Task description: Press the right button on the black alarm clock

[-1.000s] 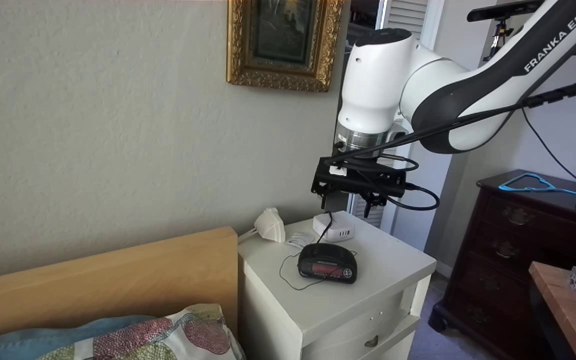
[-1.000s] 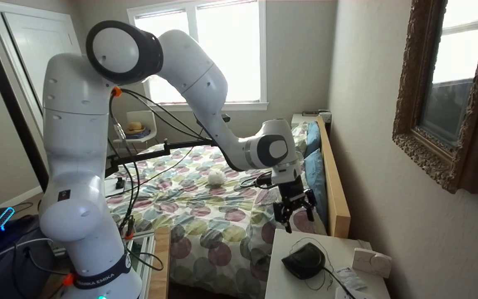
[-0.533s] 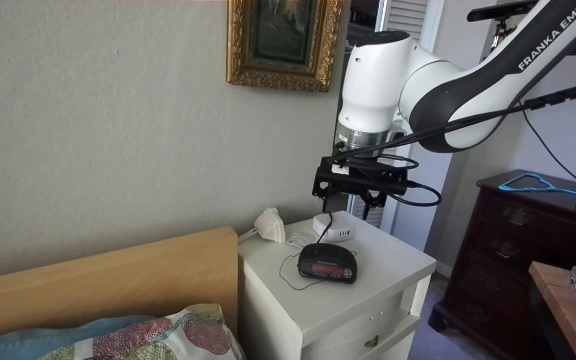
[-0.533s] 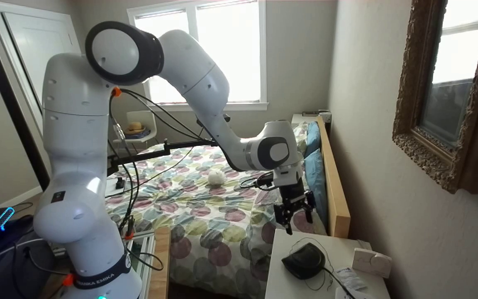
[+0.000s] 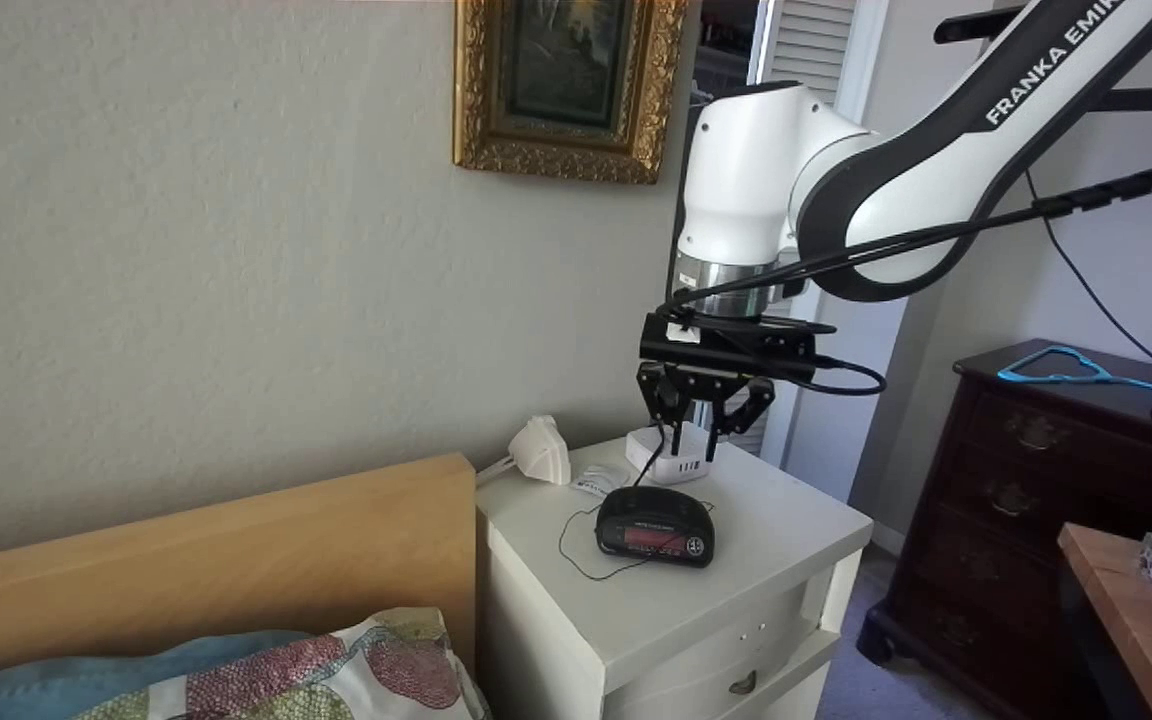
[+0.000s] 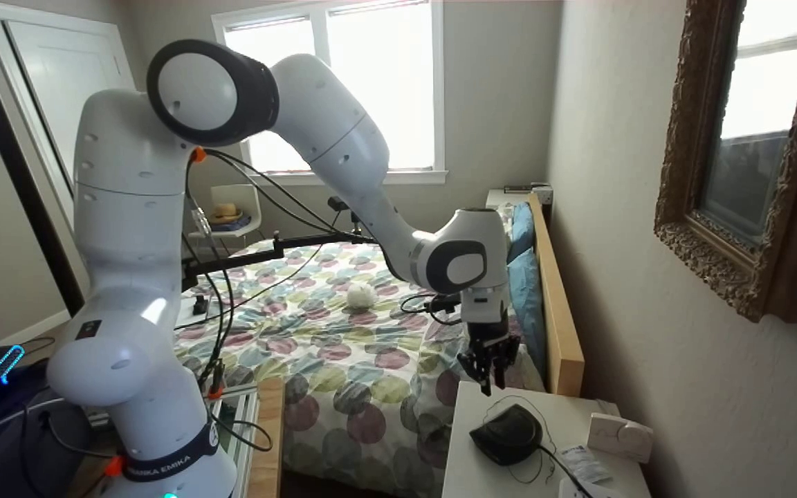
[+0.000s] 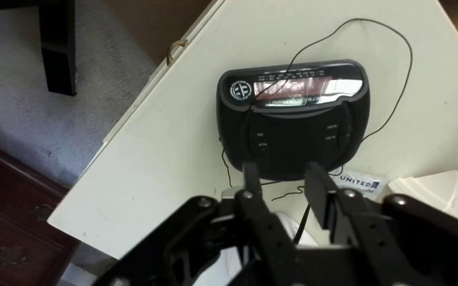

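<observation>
Beside a bed (image 6: 371, 394) patterned with dots, my white arm (image 6: 125, 242) is arching high and bending back down. A dark wooden dresser (image 5: 986, 500) is standing in an exterior view, and apart from it a smaller white table (image 5: 786, 520) is carrying the little things. Higher than these, a gilt-framed picture (image 5: 568, 80) is hanging. My hand (image 5: 693, 454) is pointing down, its two fingers (image 7: 317, 190) standing a little apart with a gap between them. I am holding it higher than the black alarm clock (image 7: 296, 131), clear of touching it. The clock is sitting on the table; in the wrist view I am seeing it past my fingers, its back edge nearest them and its red display (image 7: 292, 90) catching glare on the far side. Behind it in an exterior view, a white box (image 5: 671, 470) with port slots is resting near a white faceted thing (image 5: 540, 452) that I am not able to identify. Between that thing and the clock, a small packet (image 7: 358, 183) reading "UNITED" is lying. Behind the clock a black cord (image 7: 302, 224) is trailing, and a thin dark wire (image 7: 411, 59) is looping over its front and onto the table.
</observation>
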Robot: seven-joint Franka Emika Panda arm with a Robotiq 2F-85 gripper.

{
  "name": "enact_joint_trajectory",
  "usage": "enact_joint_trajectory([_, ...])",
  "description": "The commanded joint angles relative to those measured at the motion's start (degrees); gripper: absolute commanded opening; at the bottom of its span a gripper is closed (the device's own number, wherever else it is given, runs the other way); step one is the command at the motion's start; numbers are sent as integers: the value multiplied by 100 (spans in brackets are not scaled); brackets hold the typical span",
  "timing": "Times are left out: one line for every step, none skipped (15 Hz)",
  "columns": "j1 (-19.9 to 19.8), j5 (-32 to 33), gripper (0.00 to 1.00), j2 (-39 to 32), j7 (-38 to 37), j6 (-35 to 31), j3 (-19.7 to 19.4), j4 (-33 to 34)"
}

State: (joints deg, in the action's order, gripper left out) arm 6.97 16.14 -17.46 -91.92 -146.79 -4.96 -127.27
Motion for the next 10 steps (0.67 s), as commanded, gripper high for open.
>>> enact_joint_trajectory([-89, -472, 5, -167, 315, 9, 58, 97])
enact_joint_trajectory([-87, -508, 1, -168, 350, 13, 39, 78])
enact_joint_trajectory([-103, -546, 1, -154, 393, 25, 28, 36])
enact_joint_trajectory([-120, -573, 0, -147, 408, -4, 13, -11])
enact_joint_trajectory([-134, -588, 0, -151, 408, -12, -12, -48])
enact_joint_trajectory([-170, -651, 1, -154, 457, -12, -7, -69])
enact_joint_trajectory([-176, -641, 2, -157, 436, -27, -45, -92])
enact_joint_trajectory([-211, -670, 3, -152, 465, -62, -52, -125])
enact_joint_trajectory([-227, -658, 2, -151, 451, -80, -74, -149])
enact_joint_trajectory([-252, -671, 3, -154, 470, -95, -84, -177])
